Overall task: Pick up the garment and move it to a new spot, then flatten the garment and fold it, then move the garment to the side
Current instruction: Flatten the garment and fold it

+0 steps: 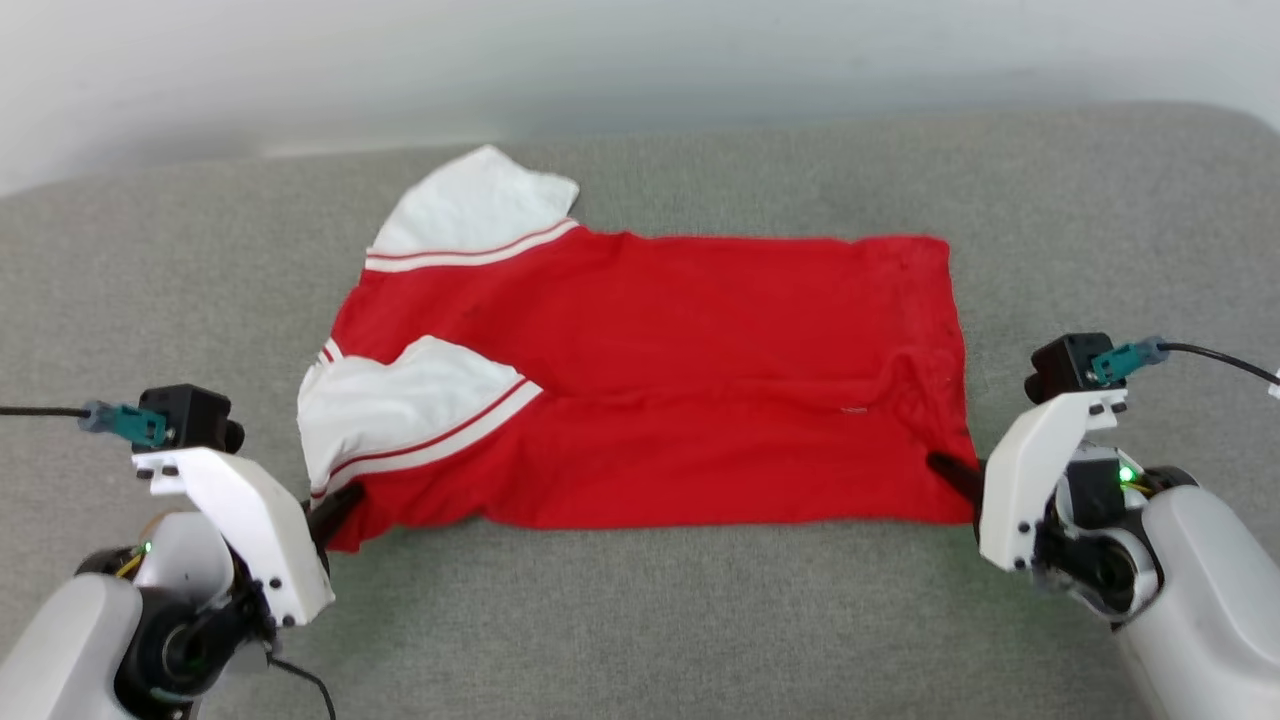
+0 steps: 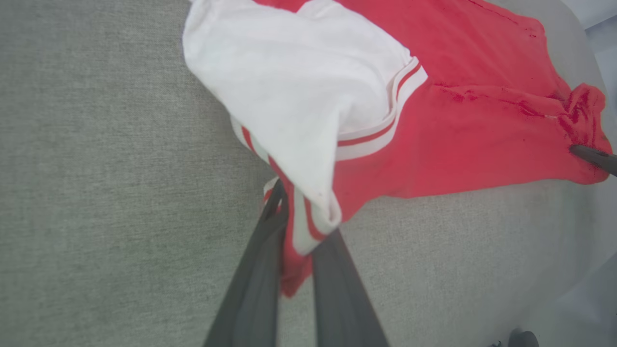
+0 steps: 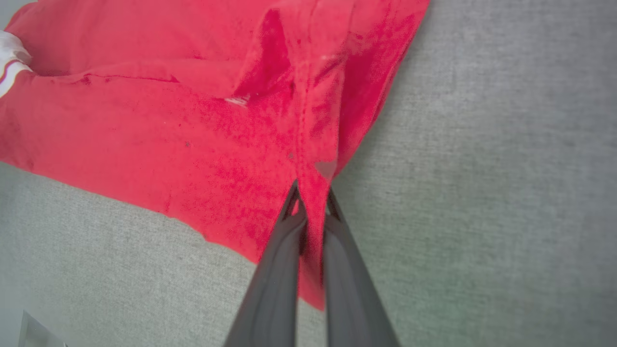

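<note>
Clamping near corners of the red jersey T-shirt, left end effector and right end effector (likely) prepare a fold.

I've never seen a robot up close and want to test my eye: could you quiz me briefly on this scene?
1. True or false: the left gripper and right gripper are both shut on the shirt.
2. Which end does the left gripper hold? A) sleeve end B) hem end C) middle
3. Fill in: the sleeves are ____ with red stripes.
Key: 1 true; 2 A; 3 white.
</note>
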